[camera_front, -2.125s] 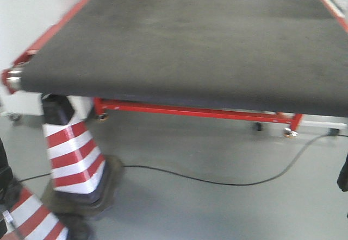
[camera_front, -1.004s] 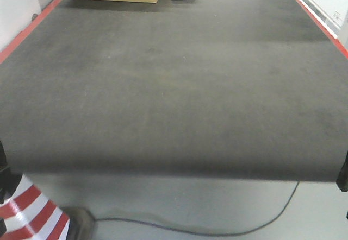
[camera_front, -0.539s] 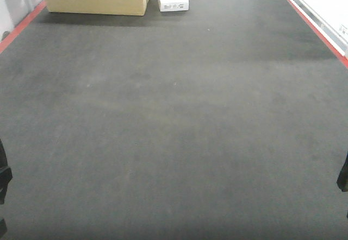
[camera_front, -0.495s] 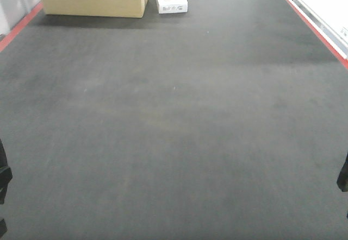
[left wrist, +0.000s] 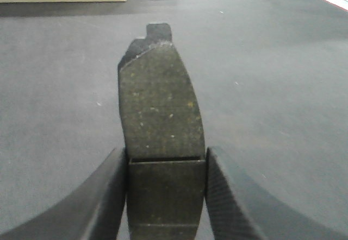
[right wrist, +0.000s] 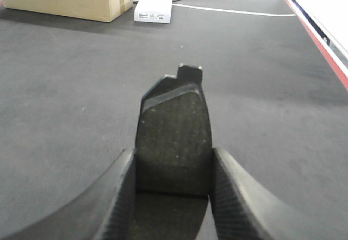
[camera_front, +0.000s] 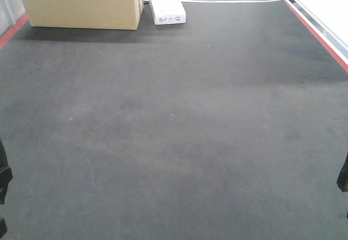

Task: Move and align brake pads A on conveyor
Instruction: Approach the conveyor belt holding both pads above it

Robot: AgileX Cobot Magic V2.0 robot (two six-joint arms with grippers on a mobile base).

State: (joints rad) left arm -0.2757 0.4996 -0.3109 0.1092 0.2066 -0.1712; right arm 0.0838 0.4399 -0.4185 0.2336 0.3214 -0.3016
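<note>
Left wrist-mounted footage is filled by the left claw, which is clamped on a brake pad. The pad is pinched by its near half between the two fingers. Its notched end projects straight ahead of the claw, and its groove lies about level with the fingertips. The right claw is likewise closed around a second brake pad, held the same way.

Beneath and ahead of both claws the conveyor is spread, and no pads are seen lying on it. How high the pads are carried above the belt cannot be told. Far ahead of the claws, toward the left, a cardboard box and a white case are set on the belt.

The carrying step is judged to be in hand, with no placement made yet. For the next move, both claws would need to be lowered until the pads are laid flat on the belt. The pads would then need to be squared to each other before the fingers are released.
</note>
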